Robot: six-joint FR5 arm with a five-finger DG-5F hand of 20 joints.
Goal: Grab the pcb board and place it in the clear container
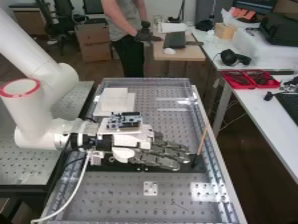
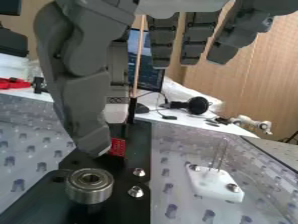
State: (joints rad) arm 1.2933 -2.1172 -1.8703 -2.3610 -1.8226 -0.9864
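- Hand (image 1: 163,154) in the high view: lower middle of the frame, fingers nearly straight, well open, holding nothing; pcb board (image 1: 124,120) just above its palm in the frame, below white plates (image 1: 114,101); wooden stick (image 1: 202,140) at right of centre
- Wrist view: hand (image 2: 196,39) open, thumb apart from the fingers; metal ring (image 2: 90,185) on a black plate (image 2: 137,142), white block (image 2: 216,186) beside it

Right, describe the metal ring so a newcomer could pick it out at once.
On the perforated bench, find the long black plate. Standing on it, near the red piece, is a squat, silvery metal ring. It is far wider and taller than the two shiny screw heads beside it, with a round opening in its middle.
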